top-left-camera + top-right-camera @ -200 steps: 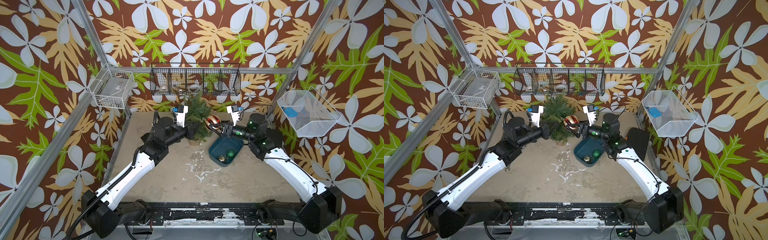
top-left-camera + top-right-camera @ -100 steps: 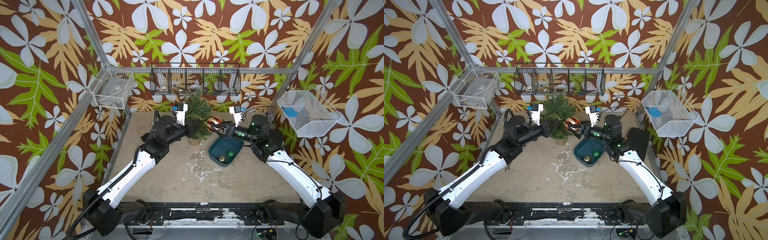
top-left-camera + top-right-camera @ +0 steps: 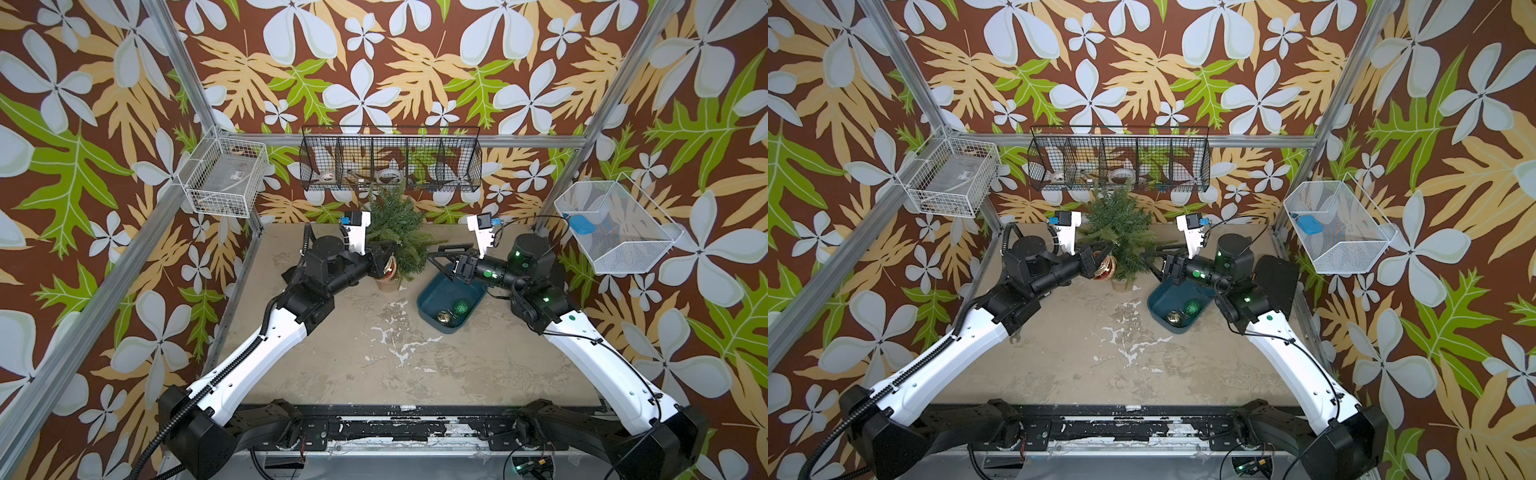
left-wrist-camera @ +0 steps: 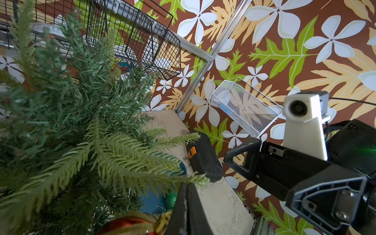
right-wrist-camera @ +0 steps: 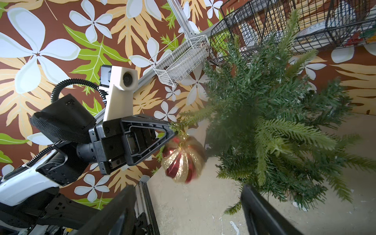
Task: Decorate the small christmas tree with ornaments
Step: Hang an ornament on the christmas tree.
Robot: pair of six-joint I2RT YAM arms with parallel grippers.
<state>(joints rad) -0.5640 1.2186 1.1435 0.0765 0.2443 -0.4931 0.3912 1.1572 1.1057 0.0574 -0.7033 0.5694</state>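
Both arms have white shells on the long links and black joints. A ribbed black cable hose [image 5: 77,80] runs along the left arm [image 3: 270,340]; the right arm [image 3: 582,349] shows green lights [image 3: 517,254]. White camera mounts [image 3: 356,237] top each wrist.

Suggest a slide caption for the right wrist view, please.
Red-and-gold bauble hangs at the shut left gripper's tip beside the small christmas tree, framed by the open right gripper.

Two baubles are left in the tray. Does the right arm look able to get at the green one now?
Probably yes: the right gripper is open and empty close by the tray, and the green bauble lies uncovered, nothing above it.
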